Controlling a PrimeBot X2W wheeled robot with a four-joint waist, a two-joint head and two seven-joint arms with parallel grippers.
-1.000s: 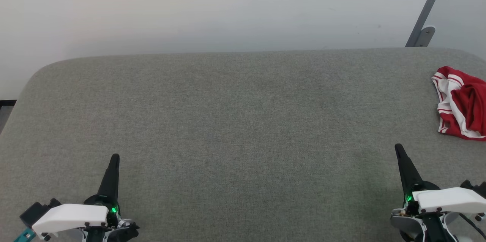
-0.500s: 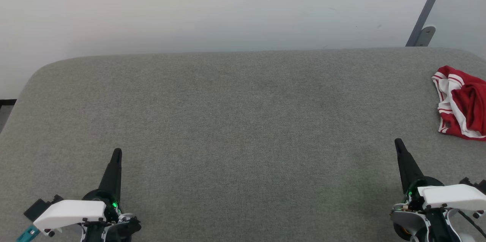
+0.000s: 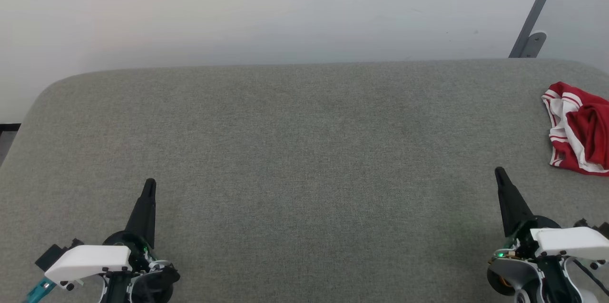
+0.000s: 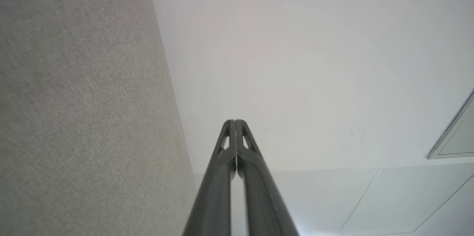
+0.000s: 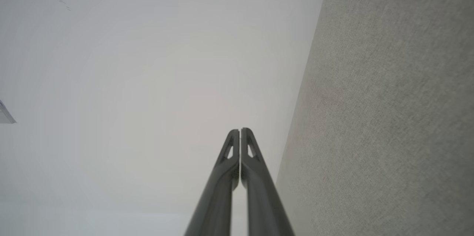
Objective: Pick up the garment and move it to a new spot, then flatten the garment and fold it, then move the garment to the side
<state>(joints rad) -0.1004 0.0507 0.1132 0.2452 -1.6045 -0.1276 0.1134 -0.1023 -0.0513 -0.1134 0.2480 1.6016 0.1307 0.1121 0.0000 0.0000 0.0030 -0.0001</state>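
At far right edge of desk (image 3: 304,151), garment (image 3: 583,127) seen crumpled, partly cut off by frame. Judged light, soft, limp; raised red fold recommended as pinch point. Left claw (image 3: 150,183), right claw (image 3: 499,171) both closed, empty, clear of garment.

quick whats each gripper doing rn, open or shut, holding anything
Left gripper: closed, holding nothing.
Right gripper: closed, holding nothing; the crumpled red and white shirt lies untouched, apart from it.

Grey fabric surface (image 3: 304,151) with rounded corners, pale wall (image 3: 238,8) behind, slanted grey strut (image 3: 537,8)
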